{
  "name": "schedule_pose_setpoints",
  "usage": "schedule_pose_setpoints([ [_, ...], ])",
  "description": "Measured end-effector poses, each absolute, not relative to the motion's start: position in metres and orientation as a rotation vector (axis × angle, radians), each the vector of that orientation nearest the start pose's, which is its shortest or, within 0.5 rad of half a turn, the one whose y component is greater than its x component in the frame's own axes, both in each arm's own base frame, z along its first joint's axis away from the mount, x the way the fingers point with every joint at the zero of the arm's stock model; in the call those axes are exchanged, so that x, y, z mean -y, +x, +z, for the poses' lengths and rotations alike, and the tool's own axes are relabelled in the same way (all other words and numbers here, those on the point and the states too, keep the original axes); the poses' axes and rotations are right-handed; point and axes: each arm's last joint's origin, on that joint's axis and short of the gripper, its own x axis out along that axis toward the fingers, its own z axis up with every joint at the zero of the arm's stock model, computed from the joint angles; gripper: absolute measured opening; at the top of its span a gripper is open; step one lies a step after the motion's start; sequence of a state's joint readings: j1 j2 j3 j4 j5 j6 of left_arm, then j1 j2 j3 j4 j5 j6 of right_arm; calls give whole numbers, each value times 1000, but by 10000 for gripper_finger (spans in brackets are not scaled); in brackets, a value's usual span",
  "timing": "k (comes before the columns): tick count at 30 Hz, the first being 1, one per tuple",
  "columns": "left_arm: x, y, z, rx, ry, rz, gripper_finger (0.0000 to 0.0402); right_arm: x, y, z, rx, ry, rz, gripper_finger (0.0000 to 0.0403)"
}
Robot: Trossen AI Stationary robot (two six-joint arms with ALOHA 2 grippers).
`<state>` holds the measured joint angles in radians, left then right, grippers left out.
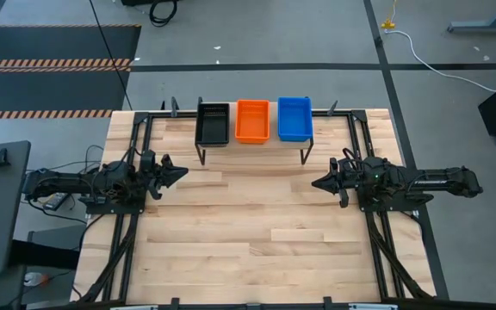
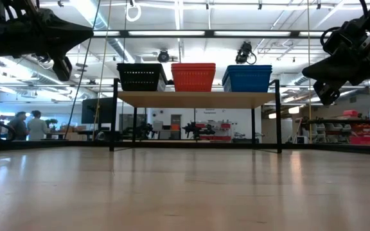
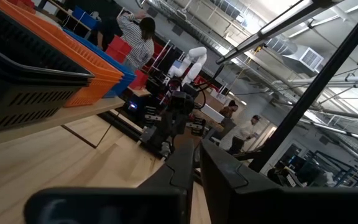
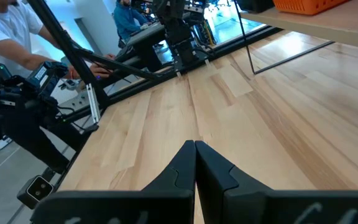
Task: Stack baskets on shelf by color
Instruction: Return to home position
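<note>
The left gripper [image 1: 177, 173] and right gripper [image 1: 319, 182] are hovering closed, empty, above the table [image 1: 248, 245]; baskets [image 1: 252, 120] are sitting colour-sorted on the shelf [image 2: 198, 99]; only parking seems left.

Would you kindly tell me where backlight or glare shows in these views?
High view: even light, no glare on the large light wooden table. Low view: bright ceiling lamps leave the left end effector and the right end effector as dark silhouettes; the table carries a pale sheen. Right wrist view: light brightens the table's far edge.
</note>
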<state>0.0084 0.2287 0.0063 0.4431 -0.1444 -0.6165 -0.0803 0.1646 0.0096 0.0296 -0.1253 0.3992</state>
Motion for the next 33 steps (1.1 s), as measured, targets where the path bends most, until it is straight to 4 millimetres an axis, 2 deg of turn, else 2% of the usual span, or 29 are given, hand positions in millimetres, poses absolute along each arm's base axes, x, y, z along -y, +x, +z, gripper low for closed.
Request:
schedule_pose_setpoints([
  [33,-5,109,189,260,-628,80,33,5,107,156,-132,412,19,10],
])
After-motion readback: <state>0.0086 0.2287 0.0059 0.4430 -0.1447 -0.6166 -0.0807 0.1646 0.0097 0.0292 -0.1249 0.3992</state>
